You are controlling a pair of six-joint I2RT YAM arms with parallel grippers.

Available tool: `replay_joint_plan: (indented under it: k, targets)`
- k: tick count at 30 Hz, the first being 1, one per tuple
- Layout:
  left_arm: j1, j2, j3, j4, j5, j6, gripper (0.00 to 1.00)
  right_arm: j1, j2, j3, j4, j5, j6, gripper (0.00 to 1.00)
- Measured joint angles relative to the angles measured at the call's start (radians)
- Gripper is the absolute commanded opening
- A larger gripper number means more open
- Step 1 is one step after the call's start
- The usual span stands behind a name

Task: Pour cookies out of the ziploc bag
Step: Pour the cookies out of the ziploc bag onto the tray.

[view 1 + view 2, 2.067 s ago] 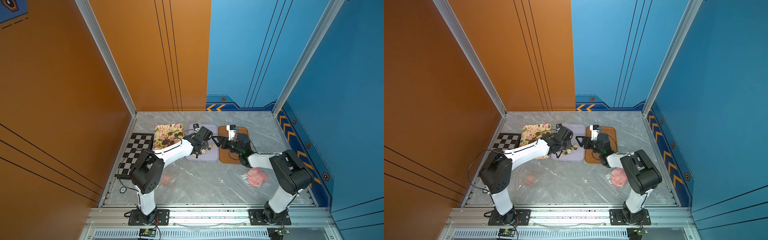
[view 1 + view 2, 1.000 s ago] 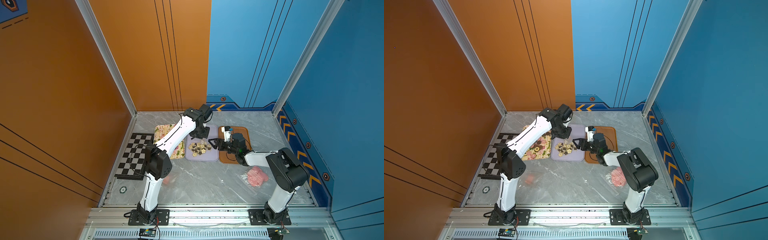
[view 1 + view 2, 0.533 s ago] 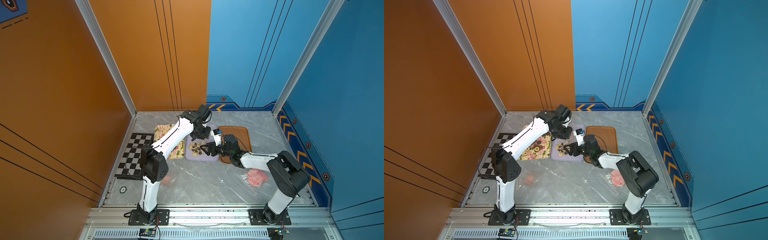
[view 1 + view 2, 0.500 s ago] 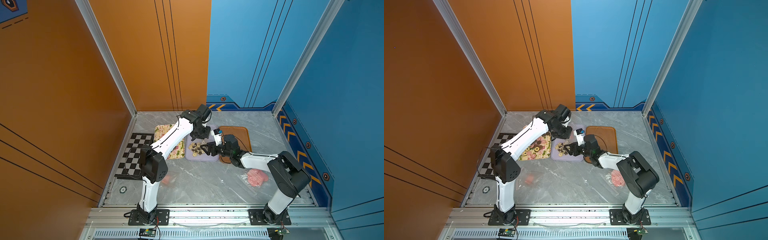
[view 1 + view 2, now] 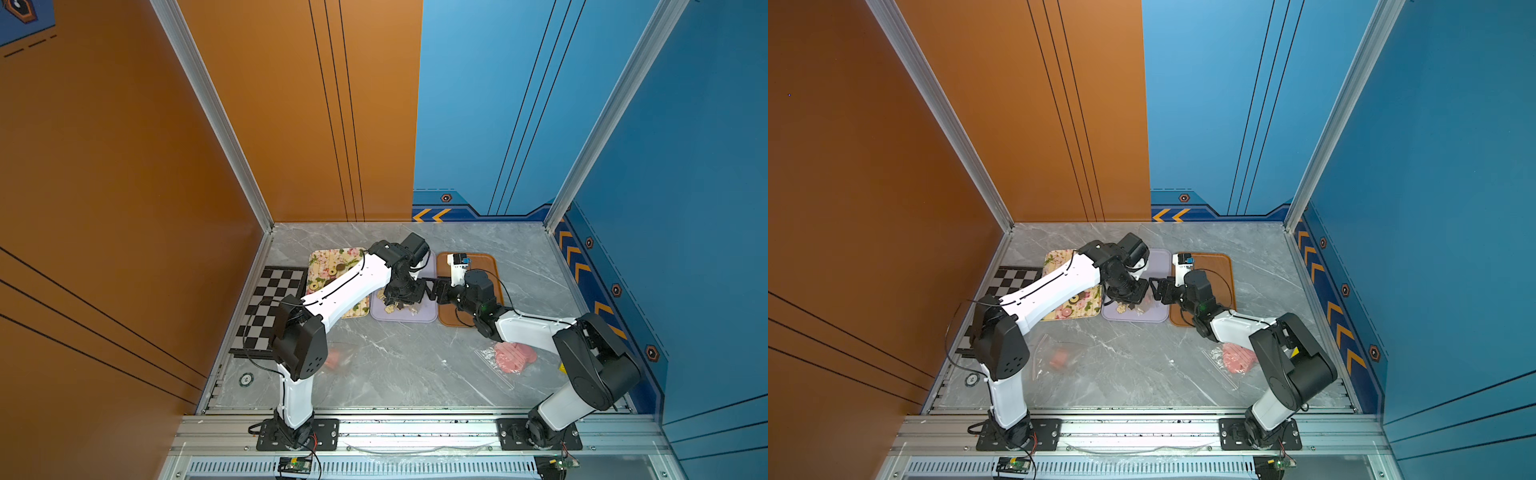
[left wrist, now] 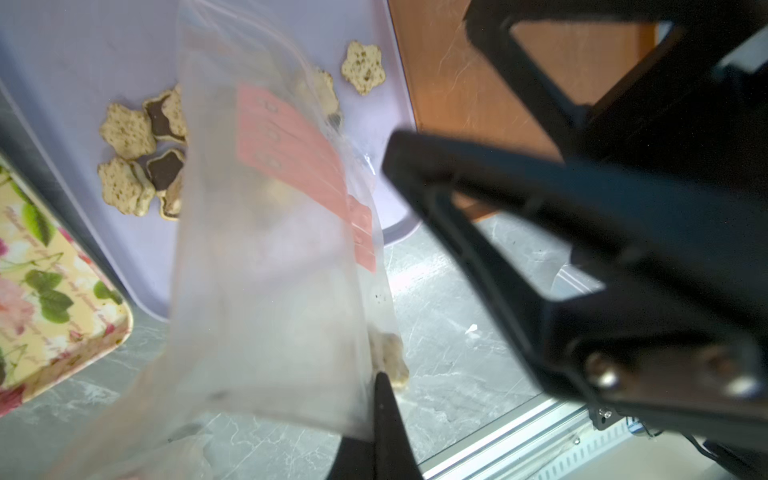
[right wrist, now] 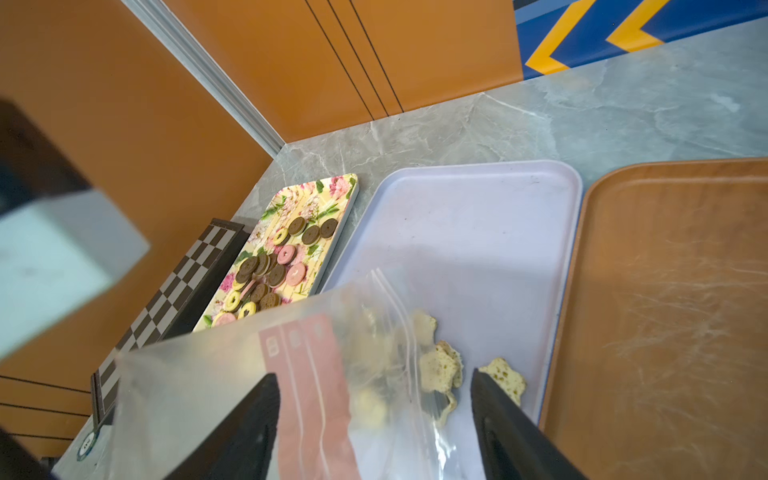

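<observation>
The left arm [image 5: 345, 286] and right arm [image 5: 525, 330] have glossy white links, bulky black joint housings dotted with small holes, thin black cables [image 5: 244, 338] looping alongside, black bolted base plates [image 5: 326, 434], plus a green light [image 5: 482, 308] on the right one.

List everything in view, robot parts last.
Checkerboard: 1, black-white, table edge.
Floral tray: 1, by checkerboard.
Lilac tray: 1, middle.
Brown tray: 1, beside lilac.
Round cookies: many; brown, pink, yellow; floral tray.
Flower cookies: several; cream, dark; lilac tray.
Held bag: 1, clear, over lilac tray.
Right bag: 1, clear, pink discs, by right arm.
Left bag: 1, clear, something pink, by left arm.
Left gripper: shut on held bag.
Right gripper: open, beside it.
</observation>
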Motion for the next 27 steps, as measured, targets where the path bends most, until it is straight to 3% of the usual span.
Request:
replay_joint_plan:
  k: [10,27]
  targets:
    - [0.153,-0.137,-0.082,0.190,-0.048,-0.114,0.00,0.029,0.050,0.063,0.013,-0.188,-0.007,0.73]
    - [0.164,-0.185,-0.196,0.316,0.086,-0.190,0.00,0.109,0.094,0.135,-0.183,-0.084,-0.198,0.74]
